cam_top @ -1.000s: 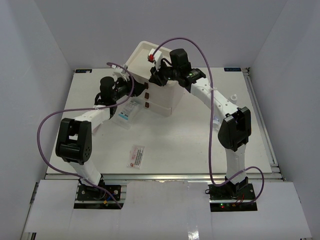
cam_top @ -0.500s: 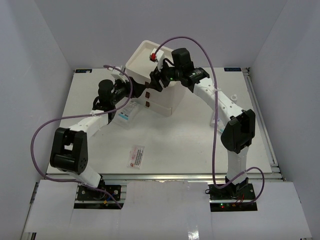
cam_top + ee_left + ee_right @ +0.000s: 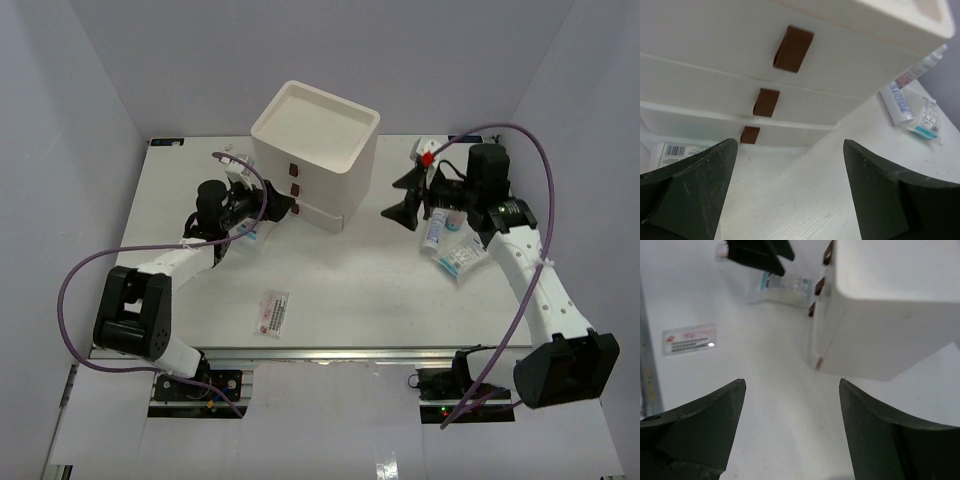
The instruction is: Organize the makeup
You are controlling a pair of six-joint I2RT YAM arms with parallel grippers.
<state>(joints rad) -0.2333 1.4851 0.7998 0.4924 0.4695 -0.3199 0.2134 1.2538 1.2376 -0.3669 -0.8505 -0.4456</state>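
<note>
1. Cream box (image 3: 315,150) with three brown drawer pulls (image 3: 293,190), toward the far edge of the tabletop, a little left of centre, turned at an angle to the edges.
2. Left gripper (image 3: 272,207) well above the table, just in front of the drawer fronts. Jaws spread wide with nothing between them. In the left wrist view, both fingers (image 3: 690,190) short of the box and clear of the pulls.
3. Blue-printed clear sachet (image 3: 247,235) flat on the table just beside that gripper, on the box's left-edge side, partly hidden under the arm. Only its barcode label (image 3: 675,150) visible from the left wrist.
4. Right gripper (image 3: 403,197) on the right side of the box and apart from it, pointing toward it. Jaws wide apart, holding nothing.
5. White-blue tube (image 3: 437,228) lying flat toward the right edge, below the right gripper. Second blue-printed sachet (image 3: 462,257) right beside it on the near side; touching or not, cannot tell.
6. Pink-red printed sachet (image 3: 271,313) flat and alone close to the near edge, left of centre, well apart from the box and both grippers.
</note>
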